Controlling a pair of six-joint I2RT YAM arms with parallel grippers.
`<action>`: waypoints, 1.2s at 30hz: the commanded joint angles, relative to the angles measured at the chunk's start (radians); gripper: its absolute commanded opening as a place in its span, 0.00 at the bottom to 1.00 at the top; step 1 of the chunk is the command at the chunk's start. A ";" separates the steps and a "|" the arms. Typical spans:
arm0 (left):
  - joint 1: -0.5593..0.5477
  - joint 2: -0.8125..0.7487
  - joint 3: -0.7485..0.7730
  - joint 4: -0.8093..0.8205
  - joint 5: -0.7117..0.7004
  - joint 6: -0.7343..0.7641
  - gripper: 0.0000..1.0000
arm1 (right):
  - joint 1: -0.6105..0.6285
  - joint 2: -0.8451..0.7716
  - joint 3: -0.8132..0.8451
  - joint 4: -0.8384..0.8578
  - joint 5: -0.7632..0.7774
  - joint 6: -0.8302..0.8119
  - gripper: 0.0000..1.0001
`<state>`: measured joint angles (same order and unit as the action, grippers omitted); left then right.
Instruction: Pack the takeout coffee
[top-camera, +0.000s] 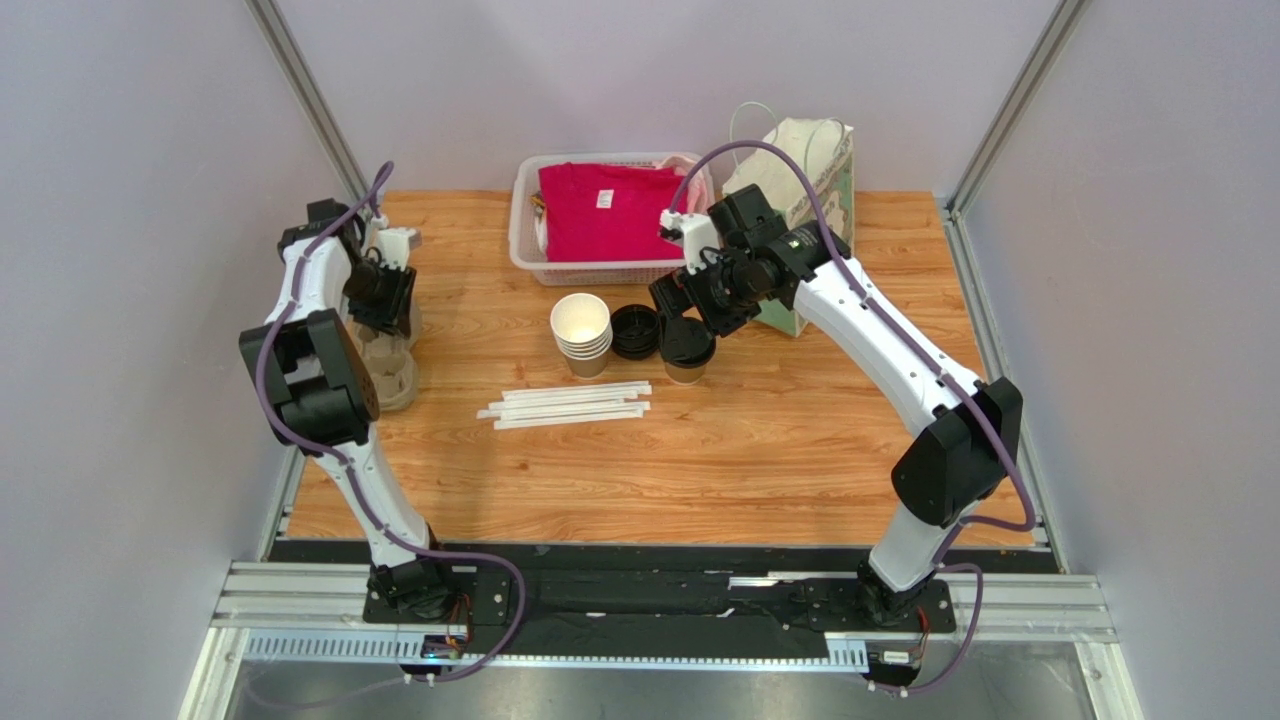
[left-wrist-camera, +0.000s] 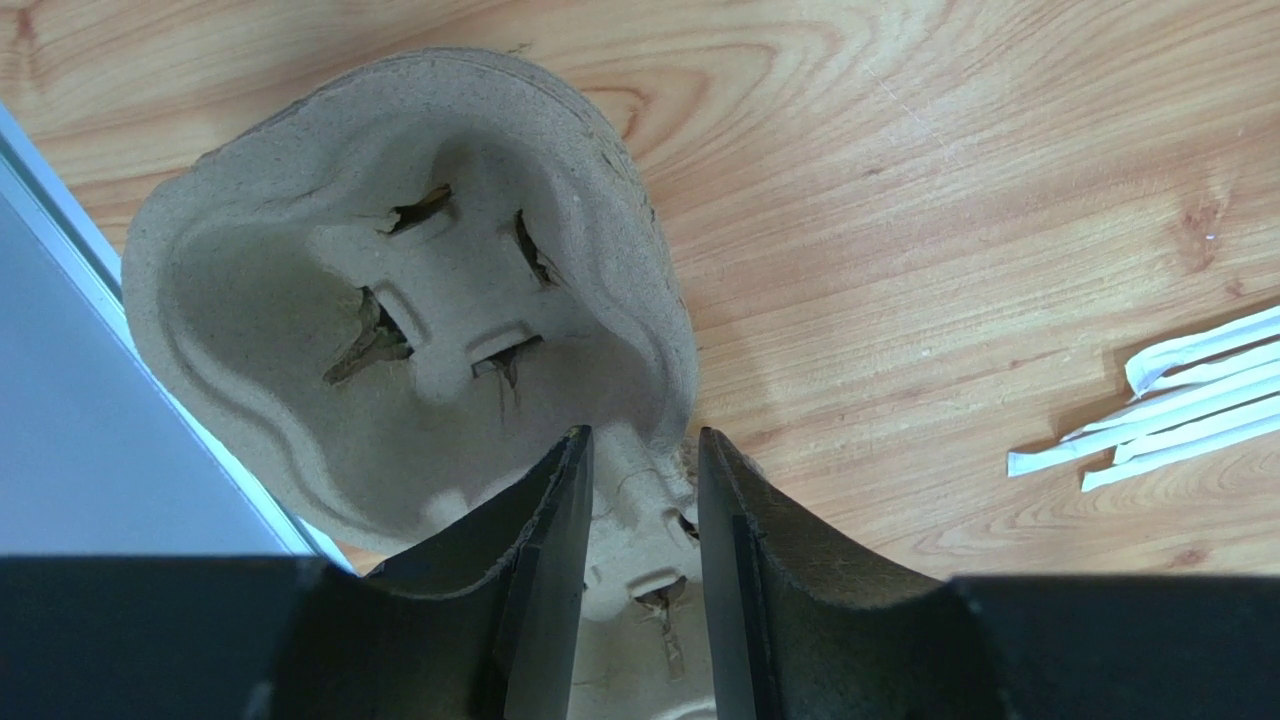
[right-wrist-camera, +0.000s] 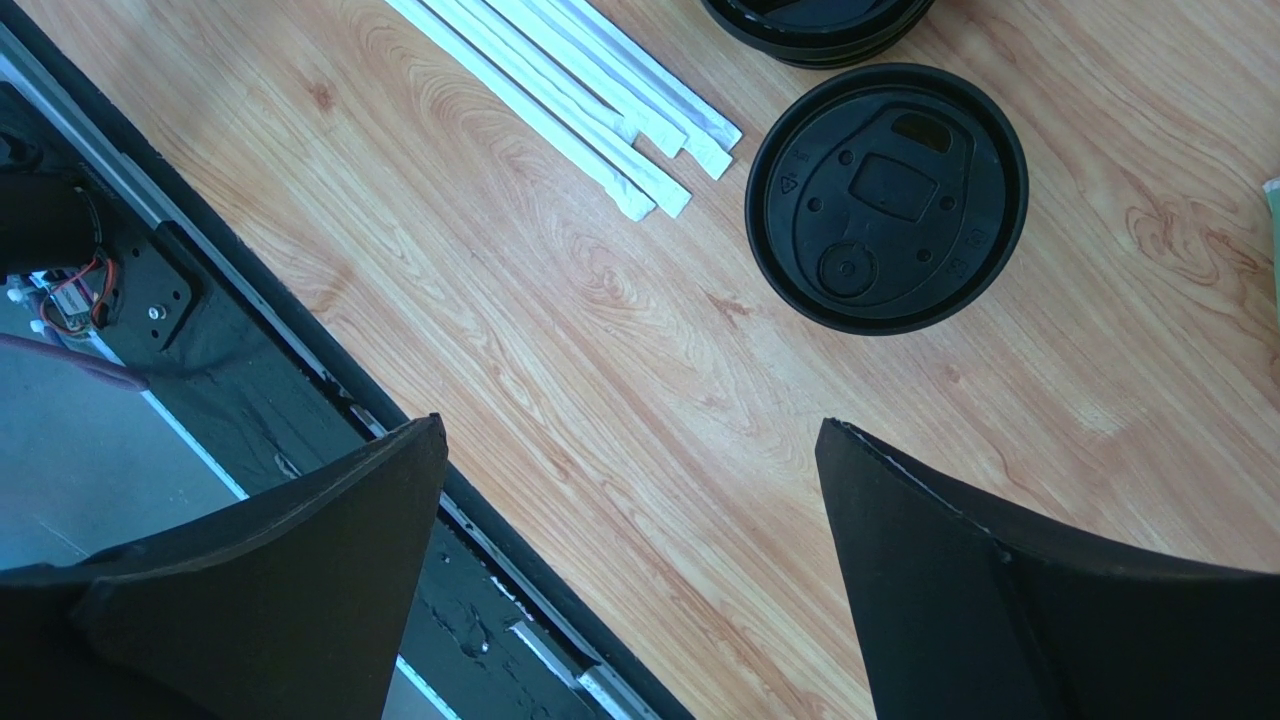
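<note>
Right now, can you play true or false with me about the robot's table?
1. The right gripper is wide open with nothing between its fingers. True.
2. The takeout coffee has no top on. False: a black lid sits on it.
3. The left gripper is closing on the cardboard cup carrier. True.
4. The straws lie inside the basket. False: they lie flat on the table, nearer the arms' bases than the basket.
</note>
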<state>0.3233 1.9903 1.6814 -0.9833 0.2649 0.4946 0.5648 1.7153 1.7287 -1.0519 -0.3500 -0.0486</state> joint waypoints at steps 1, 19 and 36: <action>0.003 0.008 0.037 0.012 0.030 0.035 0.40 | 0.000 0.004 0.029 0.023 -0.015 0.012 1.00; 0.005 0.008 0.031 0.009 0.036 0.061 0.06 | 0.000 0.012 0.028 0.021 -0.006 0.009 1.00; 0.003 -0.125 0.064 -0.054 0.046 0.114 0.00 | 0.000 0.004 0.031 0.021 -0.010 0.015 1.00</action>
<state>0.3237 1.9507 1.6924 -1.0157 0.2947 0.5724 0.5648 1.7325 1.7287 -1.0531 -0.3508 -0.0448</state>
